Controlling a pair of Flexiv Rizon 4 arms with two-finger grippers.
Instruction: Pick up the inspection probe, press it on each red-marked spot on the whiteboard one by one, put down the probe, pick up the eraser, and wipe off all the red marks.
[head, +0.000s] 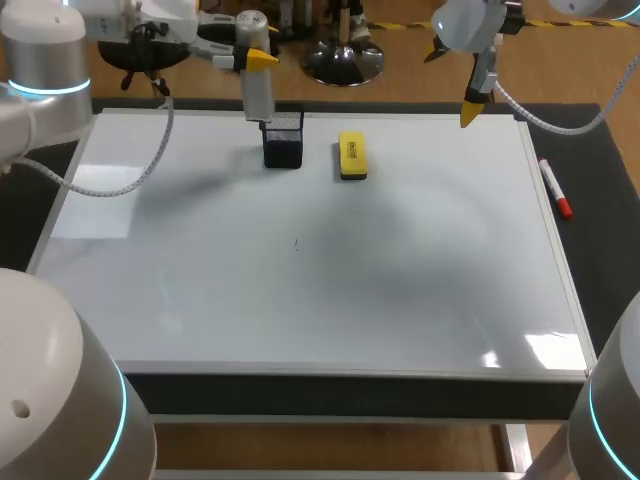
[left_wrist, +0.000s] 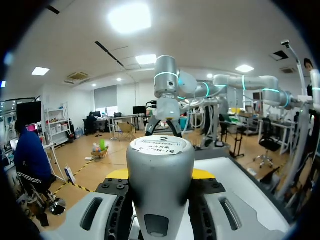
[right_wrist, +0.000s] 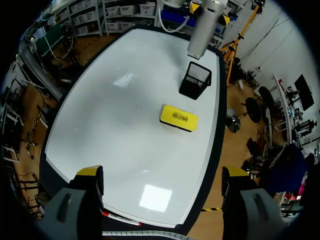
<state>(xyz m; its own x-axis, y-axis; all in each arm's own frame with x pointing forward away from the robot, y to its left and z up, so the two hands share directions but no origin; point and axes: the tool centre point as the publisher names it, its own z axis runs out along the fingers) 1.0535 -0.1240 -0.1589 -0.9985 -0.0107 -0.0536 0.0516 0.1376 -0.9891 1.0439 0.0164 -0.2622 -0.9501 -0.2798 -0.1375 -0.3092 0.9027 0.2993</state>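
Held the inspection probe upright in the left gripper, fingers pinched on its grey barrel from both sides, just left of the black mesh holder at the far side of the whiteboard, left of centre. Could not tell whether the tip sat beside the rim or just above it. Judged the vertical hold as meant to clear the holder's walls and meet the board square. Poised the right gripper high over the far right corner, fingers spread wide and empty, likely so as not to crowd the left arm. Noted the yellow eraser lying flat just right of the holder, and the red marker off the board on the dark mat at the right.

Saw the clamp on the probe clearly from the head and the left wrist, with no holder or eraser in sight in the latter. Saw the right fingers' spread from the head and the right wrist. Found no red marks in the head or right wrist view, only a tiny dark speck near the middle.
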